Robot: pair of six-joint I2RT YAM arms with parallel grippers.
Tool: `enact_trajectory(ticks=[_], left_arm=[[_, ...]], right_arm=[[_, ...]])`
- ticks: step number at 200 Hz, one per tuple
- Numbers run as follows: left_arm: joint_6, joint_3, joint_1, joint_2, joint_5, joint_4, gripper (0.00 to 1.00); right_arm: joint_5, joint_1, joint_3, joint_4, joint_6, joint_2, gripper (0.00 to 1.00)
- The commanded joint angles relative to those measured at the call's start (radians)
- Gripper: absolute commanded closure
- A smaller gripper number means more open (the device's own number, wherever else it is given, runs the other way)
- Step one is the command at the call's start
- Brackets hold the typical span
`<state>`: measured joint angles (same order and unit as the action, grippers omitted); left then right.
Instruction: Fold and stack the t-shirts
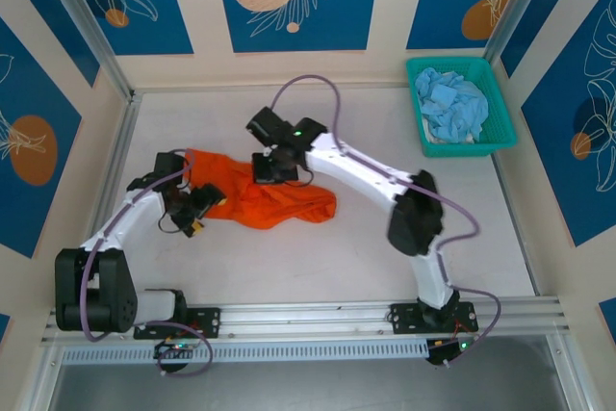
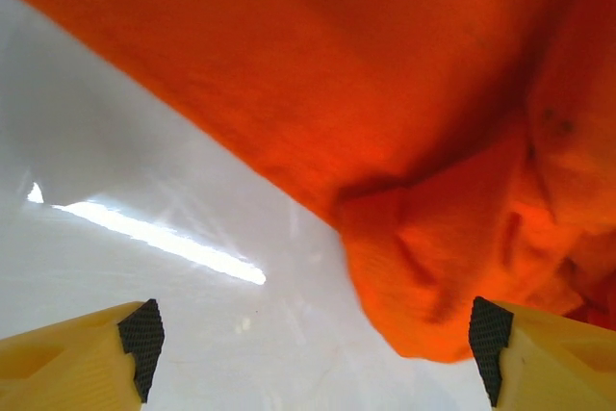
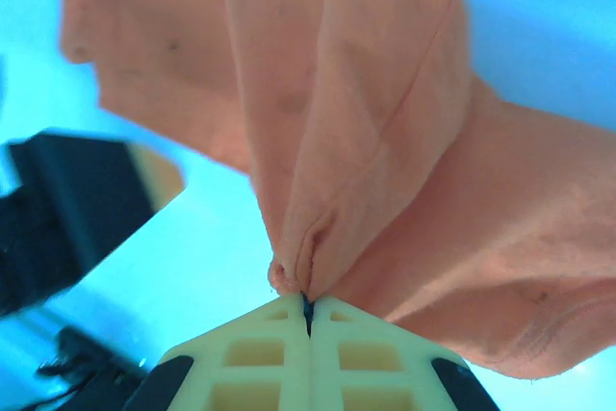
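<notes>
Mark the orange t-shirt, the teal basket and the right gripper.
orange t-shirt (image 1: 279,204), top view, middle of the cloth
teal basket (image 1: 467,149), top view, near rim
right gripper (image 3: 308,305), right wrist view, between the shut fingers

crumpled orange t-shirt (image 2: 404,93) on white table (image 2: 106,161), yellow jaws spread wide beside it

White table (image 1: 289,267), crumpled orange t-shirt (image 1: 279,204) mid-table, teal basket (image 1: 467,150) (far right corner)
</notes>
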<state>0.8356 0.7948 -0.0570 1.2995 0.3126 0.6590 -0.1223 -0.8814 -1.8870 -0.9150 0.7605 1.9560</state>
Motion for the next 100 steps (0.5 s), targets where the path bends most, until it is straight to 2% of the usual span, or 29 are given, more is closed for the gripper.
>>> enact_trajectory(ticks=[1, 21, 36, 63, 87, 100], left_arm=[[-0.028, 0.036, -0.04, 0.001, 0.057, -0.058, 0.14], [0.014, 0.019, -0.057, -0.01, 0.057, -0.093, 0.11], [0.07, -0.002, -0.063, -0.018, 0.051, -0.122, 0.1], [0.179, -0.015, -0.066, -0.04, 0.017, -0.1, 0.09], [0.237, 0.021, -0.068, -0.085, -0.067, 0.01, 0.09], [0.257, 0.046, -0.072, -0.102, -0.114, 0.066, 0.08]], right_arm=[[0.074, 0.04, 0.234, 0.104, 0.036, -0.183, 0.99], [0.091, 0.088, 0.471, 0.179, 0.059, -0.373, 0.99], [0.152, 0.165, 0.629, 0.213, 0.095, -0.489, 0.99], [0.232, 0.393, 0.841, 0.162, 0.196, -0.652, 1.0], [0.312, 0.589, 1.0, 0.13, 0.278, -0.792, 1.0], [0.306, 0.675, 1.08, 0.113, 0.313, -0.87, 0.99]])
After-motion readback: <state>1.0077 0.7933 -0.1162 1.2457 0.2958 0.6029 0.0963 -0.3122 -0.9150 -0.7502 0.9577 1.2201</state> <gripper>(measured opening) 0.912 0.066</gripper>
